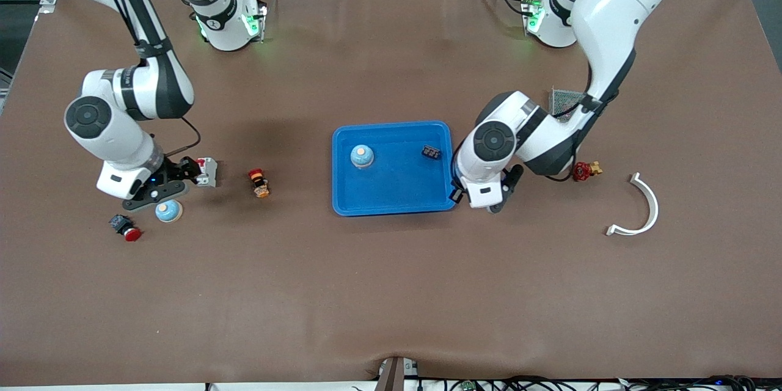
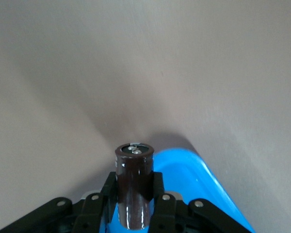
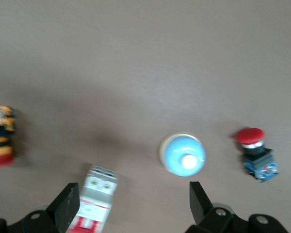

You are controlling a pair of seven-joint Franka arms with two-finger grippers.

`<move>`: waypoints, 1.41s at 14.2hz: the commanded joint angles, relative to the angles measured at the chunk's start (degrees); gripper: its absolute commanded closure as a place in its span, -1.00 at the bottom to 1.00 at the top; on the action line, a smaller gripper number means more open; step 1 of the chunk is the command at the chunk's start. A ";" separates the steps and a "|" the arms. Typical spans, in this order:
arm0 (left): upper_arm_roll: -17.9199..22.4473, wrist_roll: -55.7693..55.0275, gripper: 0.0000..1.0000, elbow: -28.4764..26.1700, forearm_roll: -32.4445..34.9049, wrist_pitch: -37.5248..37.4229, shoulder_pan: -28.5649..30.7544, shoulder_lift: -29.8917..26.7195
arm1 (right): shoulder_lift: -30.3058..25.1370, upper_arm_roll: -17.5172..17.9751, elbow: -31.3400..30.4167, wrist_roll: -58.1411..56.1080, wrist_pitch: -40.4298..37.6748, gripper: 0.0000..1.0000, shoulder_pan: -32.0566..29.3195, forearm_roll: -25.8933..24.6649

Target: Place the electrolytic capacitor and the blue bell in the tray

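Red pushbutton (image 1: 125, 227) beside blue bell (image 1: 168, 211); right gripper (image 1: 160, 194) fingers wide; left gripper (image 2: 134, 204) clamps capacitor (image 2: 134, 187).

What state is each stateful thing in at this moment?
left gripper: shut on the electrolytic capacitor, at the tray's corner
right gripper: open, empty, above the table near a blue bell
second blue bell: upright in the tray
small black part: lying in the tray
red push button: lying on the table
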 commanded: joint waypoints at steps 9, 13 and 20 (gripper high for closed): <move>0.63 -4.38 1.00 2.82 0.53 5.96 -5.91 6.24 | 7.87 1.42 -0.83 -3.00 7.62 -1.00 -13.72 3.50; 0.63 -4.38 1.00 2.82 0.53 6.05 -5.91 7.39 | 9.54 1.42 -0.57 -2.82 7.37 -1.00 -13.02 10.35; 0.54 -7.81 -1.00 5.79 0.53 5.44 -4.68 4.84 | 11.31 1.51 2.07 1.73 6.93 -1.00 -10.57 12.29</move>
